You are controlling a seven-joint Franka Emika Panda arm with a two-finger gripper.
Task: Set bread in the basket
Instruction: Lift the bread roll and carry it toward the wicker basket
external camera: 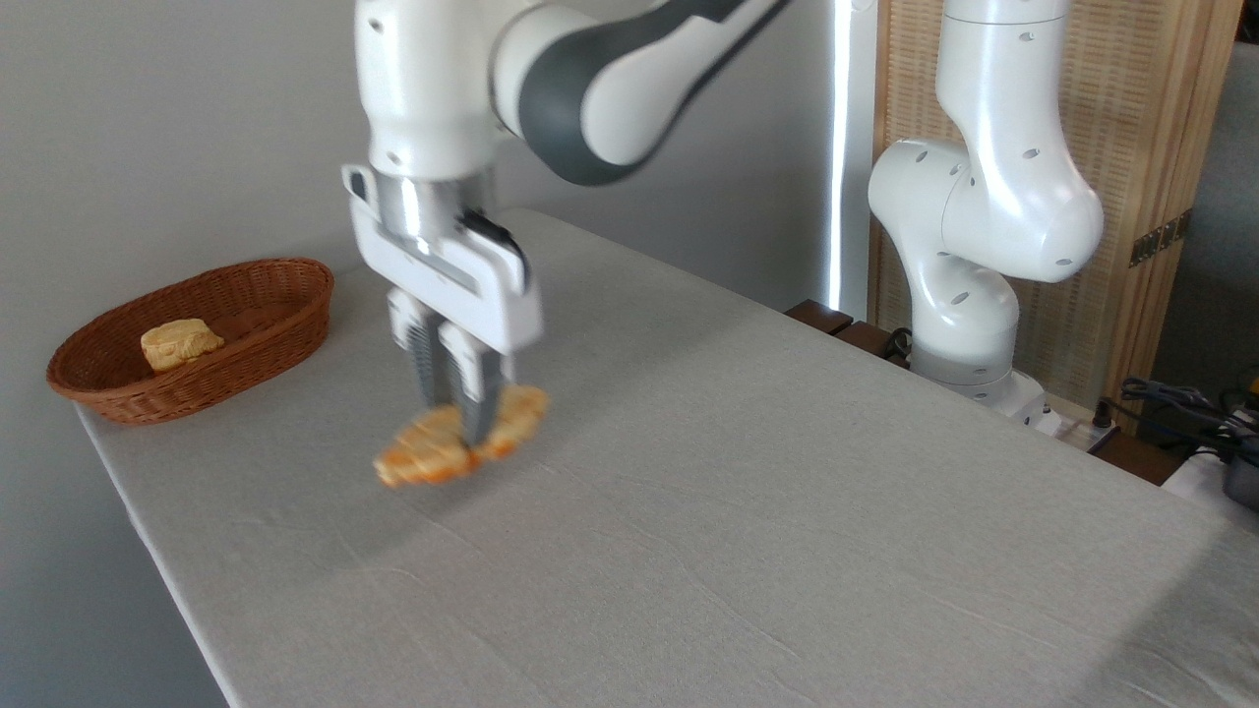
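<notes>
The bread (423, 454), a long golden-orange loaf with a segmented crust, hangs just above the grey table, left of centre, slightly blurred. My gripper (454, 423) points straight down and is shut on the loaf's middle, its two fingers (480, 393) clamping it across its width. The basket (280, 329), a shallow oval of reddish-brown wicker, stands at the far left of the table, well to the left of and behind the gripper. A small pale yellow bread chunk (180, 342) lies inside it.
The arm's white base (969, 305) stands off the table's far right edge, with cables (1180, 403) beside it. The table's left edge (148, 536) runs close under the basket. A wooden screen (1161, 147) is behind.
</notes>
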